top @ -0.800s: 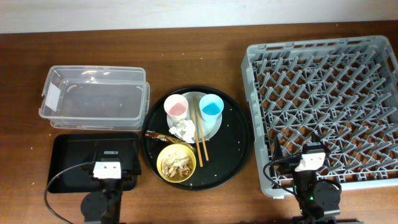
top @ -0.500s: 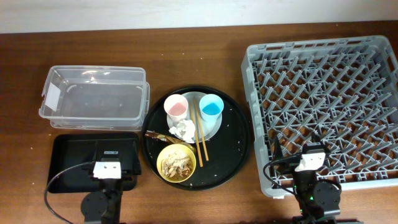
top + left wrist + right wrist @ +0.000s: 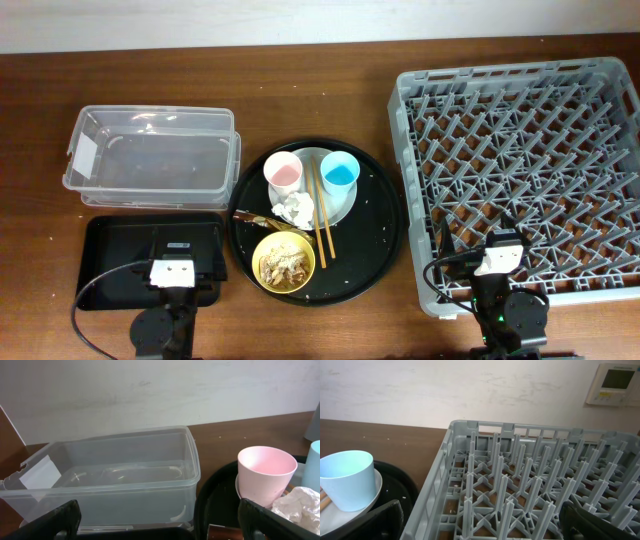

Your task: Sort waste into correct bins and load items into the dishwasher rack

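Hovering over the near edge of the shallow black tray [image 3: 110, 250], the left gripper [image 3: 160, 527] has its fingers [image 3: 55, 521] spread wide, nothing between them. The right gripper [image 3: 482, 522] sits at the near rim of the dishwasher rack [image 3: 520, 150], also spread wide and holding nothing. The clear tub [image 3: 150, 160] lies far-left, long axis left-right, white label on its left end wall. The round black tray [image 3: 378, 225] sits between the tub and the rack. On it is the plate [image 3: 340, 207], carrying the pink cup [image 3: 283, 171] and the blue cup [image 3: 340, 173], both upright with mouths up. The chopsticks [image 3: 319, 215] lie side by side between the cups, long axis far-to-near, near ends leaning slightly right and off the plate, just beside the yellow bowl [image 3: 309, 262]. The bowl is upright and holds the food scraps [image 3: 284, 262]. The tissue [image 3: 296, 208] is on the plate's near-left edge. The wrapper [image 3: 255, 216] runs roughly left-right, just left of the tissue.
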